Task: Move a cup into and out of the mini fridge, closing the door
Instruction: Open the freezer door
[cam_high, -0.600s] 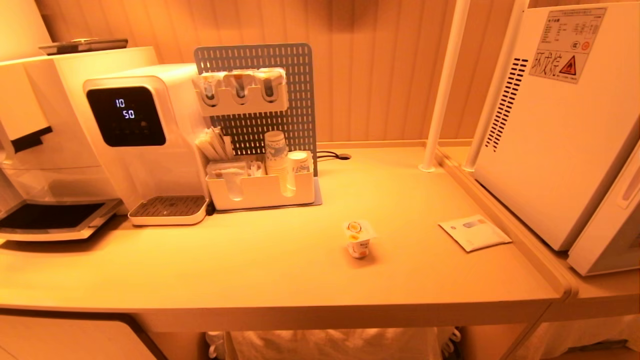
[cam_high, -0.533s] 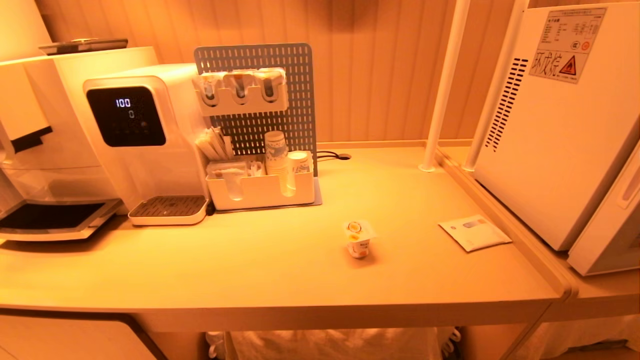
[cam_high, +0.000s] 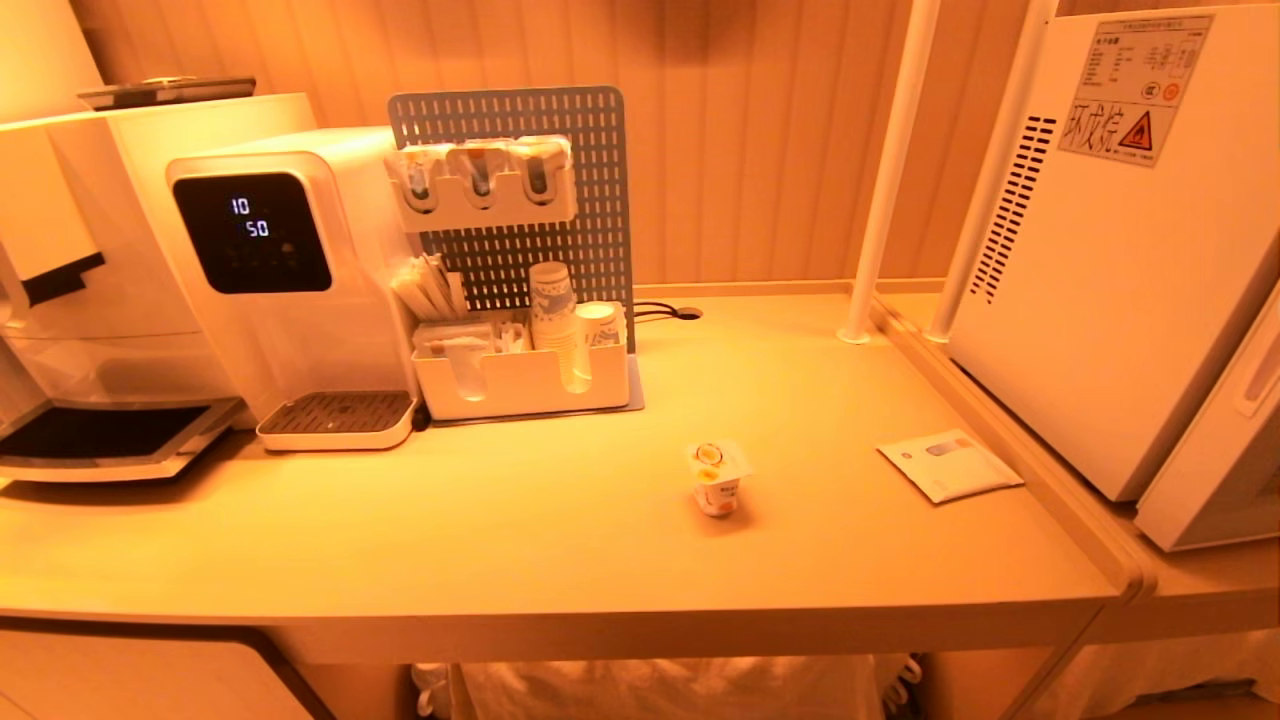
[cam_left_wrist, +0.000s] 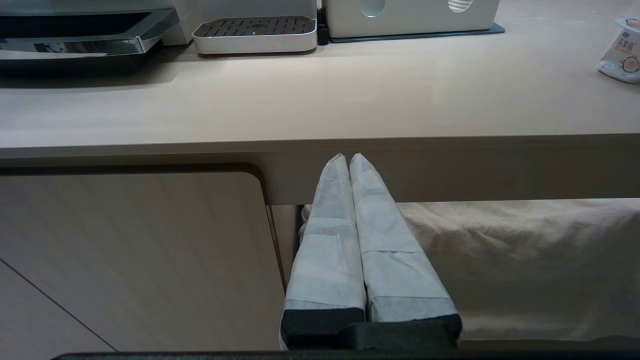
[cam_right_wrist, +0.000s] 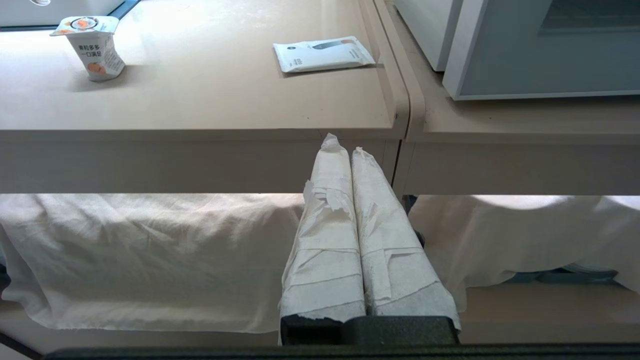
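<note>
The cup (cam_high: 717, 480), small and white with orange fruit marks and a square foil lid, stands upright on the counter (cam_high: 560, 540), right of centre; it also shows as cup (cam_right_wrist: 92, 47) and cup (cam_left_wrist: 621, 50). The mini fridge (cam_high: 1110, 250) stands at the right on an adjoining counter. Its glass door (cam_high: 1225, 440) has a recessed handle; whether it is fully shut I cannot tell. Both arms hang below the counter's front edge, outside the head view. My left gripper (cam_left_wrist: 348, 156) and right gripper (cam_right_wrist: 343, 145) are shut, paper-wrapped fingers pressed together, holding nothing.
A flat white sachet (cam_high: 950, 465) lies between the cup and the fridge. A water dispenser (cam_high: 290, 280), a pegboard organiser with paper cups (cam_high: 520, 350) and another machine (cam_high: 90, 300) line the counter's back left. Two white posts (cam_high: 885, 180) rise beside the fridge. White cloth (cam_right_wrist: 150, 250) hangs under the counter.
Only the digits on the dispenser's screen flicker. The cup, the fridge and the view itself have not moved.
</note>
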